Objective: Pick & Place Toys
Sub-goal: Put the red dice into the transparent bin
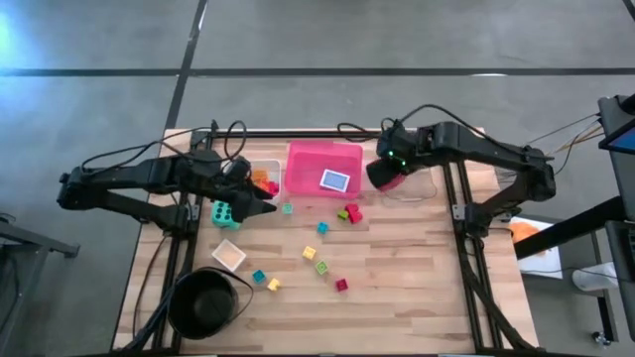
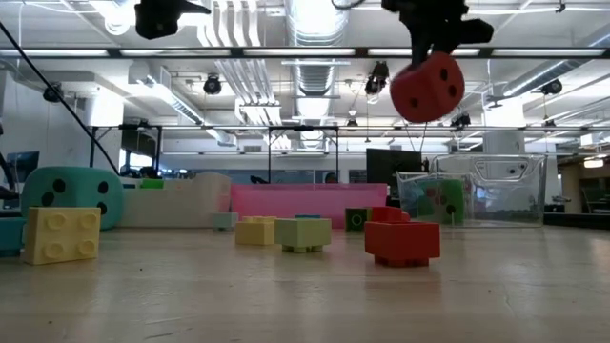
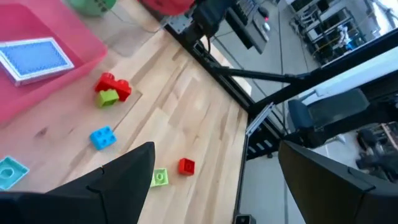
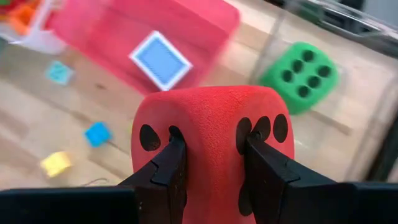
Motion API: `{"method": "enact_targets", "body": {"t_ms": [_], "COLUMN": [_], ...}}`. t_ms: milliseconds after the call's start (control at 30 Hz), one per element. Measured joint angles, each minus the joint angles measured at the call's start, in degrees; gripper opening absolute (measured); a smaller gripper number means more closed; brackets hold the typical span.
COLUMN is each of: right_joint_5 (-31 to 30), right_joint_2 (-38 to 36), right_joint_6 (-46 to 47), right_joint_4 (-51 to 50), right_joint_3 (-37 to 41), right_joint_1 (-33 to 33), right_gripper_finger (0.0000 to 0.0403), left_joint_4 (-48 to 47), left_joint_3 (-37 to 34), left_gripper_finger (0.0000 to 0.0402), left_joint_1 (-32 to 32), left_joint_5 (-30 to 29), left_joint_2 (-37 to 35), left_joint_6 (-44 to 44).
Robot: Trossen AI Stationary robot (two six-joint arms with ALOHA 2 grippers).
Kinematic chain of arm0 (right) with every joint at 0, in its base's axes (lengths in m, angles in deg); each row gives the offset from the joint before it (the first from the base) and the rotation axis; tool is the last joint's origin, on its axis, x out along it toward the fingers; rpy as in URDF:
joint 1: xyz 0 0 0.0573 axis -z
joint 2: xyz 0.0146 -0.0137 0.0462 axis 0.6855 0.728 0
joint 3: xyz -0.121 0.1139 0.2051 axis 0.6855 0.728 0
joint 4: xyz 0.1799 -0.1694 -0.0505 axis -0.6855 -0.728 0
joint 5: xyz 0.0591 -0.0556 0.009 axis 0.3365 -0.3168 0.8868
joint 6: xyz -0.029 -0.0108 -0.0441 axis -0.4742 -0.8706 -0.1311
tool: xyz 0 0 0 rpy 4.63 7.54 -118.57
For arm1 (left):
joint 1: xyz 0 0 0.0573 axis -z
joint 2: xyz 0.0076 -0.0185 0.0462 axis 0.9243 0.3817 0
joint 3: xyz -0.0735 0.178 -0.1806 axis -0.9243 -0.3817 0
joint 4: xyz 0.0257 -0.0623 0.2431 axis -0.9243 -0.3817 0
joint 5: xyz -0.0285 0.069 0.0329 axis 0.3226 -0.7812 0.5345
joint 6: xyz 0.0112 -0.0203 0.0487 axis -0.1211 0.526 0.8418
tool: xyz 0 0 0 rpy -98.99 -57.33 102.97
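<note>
My right gripper point(image 1: 389, 175) is shut on the red dotted die point(image 2: 427, 88), high above the table between the pink tray point(image 1: 324, 159) and the clear tray point(image 1: 427, 184). A green die point(image 4: 300, 76) lies in the clear tray. A blue card point(image 1: 335, 180) lies in the pink tray. My left gripper point(image 3: 211, 180) is open and empty, next to the teal die point(image 1: 226, 211), which rests on the table. Small blocks point(image 1: 349, 212) lie scattered on the wood. My right gripper pinches the red die between its two fingers point(image 4: 171, 165), which come from above and point down. The fingers sink into the die's upper part point(image 4: 211, 134), and the soft surface dents in around them. The die hangs below the gripper, lifted clear of the table.
A white tray point(image 1: 263, 178) with orange blocks stands left of the pink tray. A black round bowl point(image 1: 208, 300) sits at the near left, with a small pale tray point(image 1: 228, 255) beside it. A yellow block point(image 2: 62, 233) and a red block point(image 2: 402, 238) lie near the front.
</note>
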Motion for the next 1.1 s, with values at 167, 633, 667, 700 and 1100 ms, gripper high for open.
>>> {"method": "enact_targets", "body": {"t_ms": [167,633,667,700,1100], "right_joint_5": [-0.45,-3.26,-3.33,-3.47,-4.36], "right_joint_2": [2.14,6.55,6.55,6.55,6.55], "right_joint_6": [-0.68,1.3,1.24,1.2,0.79], "right_joint_4": [-3.92,-4.01,-3.66,-3.39,5.66], "right_joint_3": [0.53,10.75,11.44,12.21,20.57], "right_joint_1": [4.8,9.52,9.73,9.83,9.83], "right_gripper_finger": [0.0115,0.0114,0.0114,0.0114,0.0112], "left_joint_4": [-1.22,-5.88,-5.94,-6.05,-6.08], "left_joint_3": [-0.35,-0.35,-0.35,-0.35,-0.35], "left_gripper_finger": [0.0342,0.0342,0.0342,0.0342,0.0342], "left_joint_1": [0.0,0.0,0.0,0.0,0.0], "left_joint_5": [0.12,0.14,0.14,0.14,0.14], "left_joint_2": [0.0,0.0,0.0,0.0,0.0], "left_joint_6": [0.0,-0.26,-0.26,-0.28,-0.42]}}
